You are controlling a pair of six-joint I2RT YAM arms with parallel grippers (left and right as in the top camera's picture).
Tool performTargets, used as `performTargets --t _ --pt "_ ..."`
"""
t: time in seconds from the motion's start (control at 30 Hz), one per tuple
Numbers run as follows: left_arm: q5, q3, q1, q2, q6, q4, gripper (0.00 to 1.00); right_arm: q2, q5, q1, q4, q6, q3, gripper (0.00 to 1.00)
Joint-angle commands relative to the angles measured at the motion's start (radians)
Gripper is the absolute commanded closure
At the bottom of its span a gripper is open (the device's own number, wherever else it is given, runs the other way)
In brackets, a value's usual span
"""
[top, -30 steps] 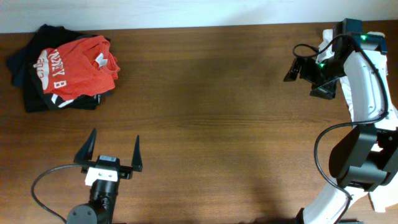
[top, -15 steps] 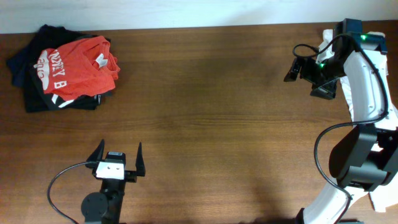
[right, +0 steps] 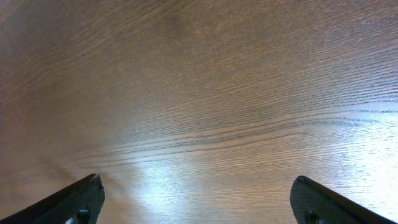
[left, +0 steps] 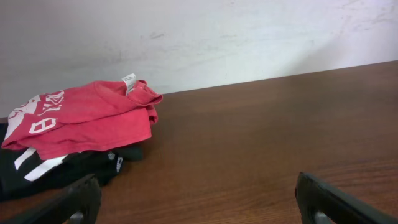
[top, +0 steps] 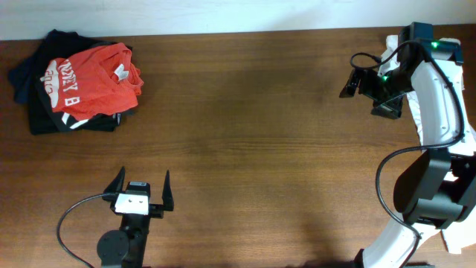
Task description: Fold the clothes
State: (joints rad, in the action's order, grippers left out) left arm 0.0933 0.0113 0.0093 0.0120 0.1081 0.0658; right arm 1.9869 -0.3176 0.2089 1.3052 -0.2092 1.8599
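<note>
The orange-red T-shirt (top: 93, 78) with white lettering lies crumpled on a pile of black shirts at the table's far left corner. It also shows in the left wrist view (left: 87, 121), a white tag sticking up at its collar. My left gripper (top: 141, 182) is open and empty near the front edge, well short of the shirt; in its wrist view (left: 196, 196) only bare wood lies between the fingers. My right gripper (top: 357, 83) is open and empty above the table at the far right; its wrist view (right: 198, 196) shows only wood.
Black shirts (top: 44, 112) with white letters lie under the red one, also in the left wrist view (left: 50, 171). The brown wooden table (top: 245, 141) meets a pale wall (left: 249, 37) at the back.
One second ago my left gripper's fingers were higher and sat a little to the left; it has since turned to face the far edge. The right arm and the shirts have not moved.
</note>
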Motion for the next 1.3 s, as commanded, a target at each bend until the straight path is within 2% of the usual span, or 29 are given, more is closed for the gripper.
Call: performTargets --t 0.0,0.17,0.33,0.5,0.57,0.77,0.87,0.97,1.13,1.27 --pt "-0.004 -0.002 0.007 -0.006 -0.013 0.007 0.01 -0.015 0.005 0.003 0.000 0.003 0.006 0.01" --pt "-0.004 -0.002 0.006 -0.006 -0.013 0.007 0.01 -0.168 0.009 -0.032 0.000 0.003 0.006 0.01" --pt "-0.004 -0.002 0.007 -0.006 -0.013 0.007 0.01 -0.457 0.022 -0.074 0.000 0.003 0.006 0.01" --pt "-0.004 -0.002 0.006 -0.006 -0.013 0.007 0.01 -0.729 0.292 -0.164 -0.016 0.003 -0.050 0.01" --pt "-0.004 -0.002 0.006 -0.006 -0.013 0.007 0.01 -0.861 0.311 -0.192 -0.103 0.003 -0.172 0.01" --pt "-0.004 -0.002 0.007 -0.006 -0.013 0.007 0.01 -1.392 0.282 -0.196 -0.438 0.003 -0.844 0.01" --pt "-0.004 -0.002 0.006 -0.006 -0.013 0.007 0.01 -1.653 0.187 -0.196 -0.710 0.003 -1.209 0.01" --pt "-0.004 -0.002 0.007 -0.006 -0.013 0.007 0.01 -1.803 0.171 -0.196 -0.870 0.003 -1.444 0.01" --pt "-0.004 -0.002 0.006 -0.006 -0.013 0.007 0.01 -1.981 0.171 -0.196 -1.055 0.003 -1.682 0.01" --pt "-0.004 -0.002 0.006 -0.006 -0.013 0.007 0.01 -1.984 0.172 -0.196 -1.258 0.003 -1.766 0.01"
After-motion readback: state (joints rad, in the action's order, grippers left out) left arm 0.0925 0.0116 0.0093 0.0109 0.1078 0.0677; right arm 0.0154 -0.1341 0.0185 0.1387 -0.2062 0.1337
